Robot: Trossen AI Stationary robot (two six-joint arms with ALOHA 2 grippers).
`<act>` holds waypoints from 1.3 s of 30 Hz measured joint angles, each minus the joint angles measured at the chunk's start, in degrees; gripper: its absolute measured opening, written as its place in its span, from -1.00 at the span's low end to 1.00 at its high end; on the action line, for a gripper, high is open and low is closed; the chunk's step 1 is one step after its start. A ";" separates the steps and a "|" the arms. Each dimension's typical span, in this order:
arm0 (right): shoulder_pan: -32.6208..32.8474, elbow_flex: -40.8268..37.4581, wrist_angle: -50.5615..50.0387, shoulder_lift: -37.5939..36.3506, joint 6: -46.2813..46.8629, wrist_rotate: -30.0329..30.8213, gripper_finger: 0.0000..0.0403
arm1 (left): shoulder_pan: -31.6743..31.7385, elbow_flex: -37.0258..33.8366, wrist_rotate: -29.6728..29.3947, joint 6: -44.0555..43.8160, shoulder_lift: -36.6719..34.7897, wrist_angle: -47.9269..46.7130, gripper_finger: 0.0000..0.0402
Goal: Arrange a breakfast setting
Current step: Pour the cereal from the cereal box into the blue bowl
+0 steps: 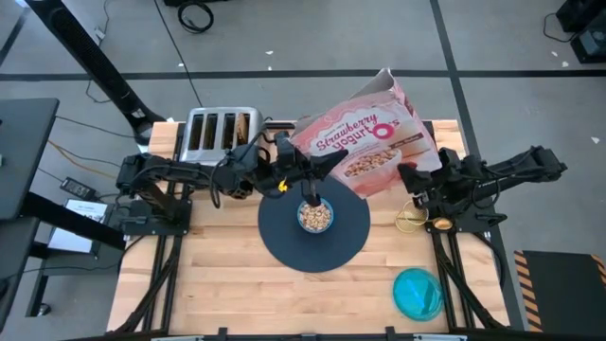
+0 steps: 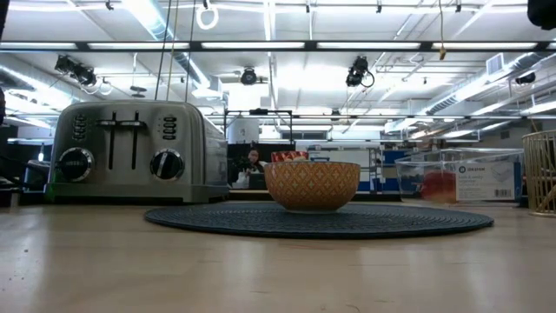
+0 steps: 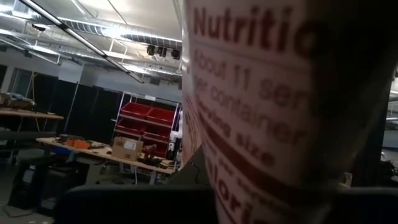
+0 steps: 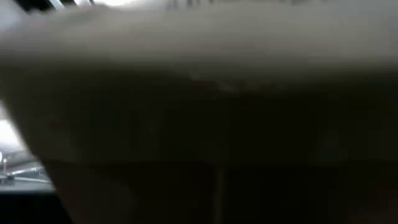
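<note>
Pressed up against the left wrist camera is the nutrition panel of the cereal box [image 3: 267, 112], and the left claw [image 1: 305, 170] is seen from above pinched shut on the box's lower left edge, over the middle of the tabletop [image 1: 227, 284]. At the box's other side, toward the right edge, the right claw [image 1: 409, 178] is set against the carton; whether its fingers are spread or pressed cannot be told, as its own camera is blocked by a blurred surface. Below the tilted box, the bowl [image 1: 315, 216], filled with cereal, is placed on the dark-blue round mat [image 1: 284, 237] at the centre. Beside the mat toward the right edge, a gold wire basket is set. A teal plate [image 1: 418, 292] is set near the front right corner, and a toaster [image 1: 221, 133] is stood near the back left corner.
</note>
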 joint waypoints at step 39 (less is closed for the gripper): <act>12.98 20.53 -41.53 -2.03 -9.51 25.16 0.85 | -28.40 0.00 -17.54 -15.68 -28.14 -93.02 -0.98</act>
